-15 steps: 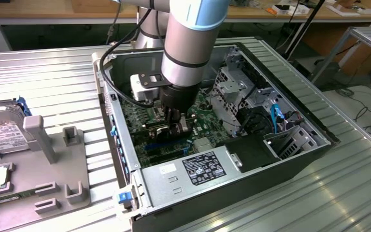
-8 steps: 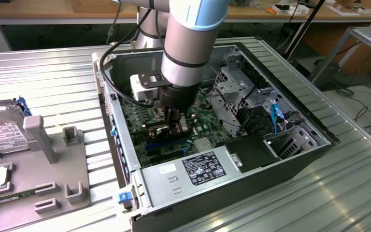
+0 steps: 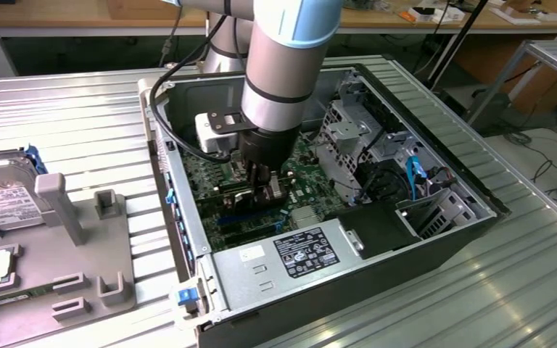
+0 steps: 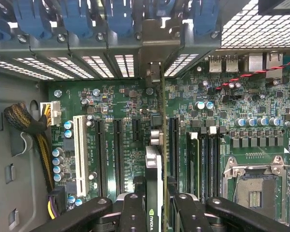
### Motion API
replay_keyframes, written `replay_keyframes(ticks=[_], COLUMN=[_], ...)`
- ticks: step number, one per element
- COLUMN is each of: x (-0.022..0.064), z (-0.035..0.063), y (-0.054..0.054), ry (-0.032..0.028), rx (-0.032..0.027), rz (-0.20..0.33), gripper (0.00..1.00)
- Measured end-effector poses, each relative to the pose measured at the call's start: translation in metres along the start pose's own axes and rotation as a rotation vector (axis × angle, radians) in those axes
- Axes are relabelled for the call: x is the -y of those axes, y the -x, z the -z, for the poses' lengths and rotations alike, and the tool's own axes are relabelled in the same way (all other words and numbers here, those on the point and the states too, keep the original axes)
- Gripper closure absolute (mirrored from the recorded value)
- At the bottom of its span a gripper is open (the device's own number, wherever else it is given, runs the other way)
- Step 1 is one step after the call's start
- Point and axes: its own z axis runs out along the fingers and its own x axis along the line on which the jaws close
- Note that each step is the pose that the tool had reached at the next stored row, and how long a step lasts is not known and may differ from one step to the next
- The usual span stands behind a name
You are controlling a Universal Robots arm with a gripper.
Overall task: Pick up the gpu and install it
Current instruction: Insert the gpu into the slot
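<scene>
Card held over the slots, install step under way.
The gripper (image 4: 153, 212) pinched the gpu (image 4: 153, 169) edge-on inside the computer case (image 3: 452, 239), above the motherboard (image 4: 125, 101); it seemed near a slot, though seating was unclear. Next called for lining it up squarely.

The gripper (image 3: 262, 190) reaches down inside the open computer case (image 3: 452, 239), closed on the gpu (image 3: 249, 197), which stands edge-down just below it over the green motherboard (image 3: 307, 190); a labelled power supply (image 3: 289, 255) lies nearby.
</scene>
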Motion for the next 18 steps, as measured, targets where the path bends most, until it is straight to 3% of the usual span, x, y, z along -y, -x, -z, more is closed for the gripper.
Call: replay_keyframes(ticks=[18], x=[0.0000], z=[-0.0051], y=[-0.0004], ry=[0.0000], rx=[0.0000], rz=[0.000], gripper=[0.73])
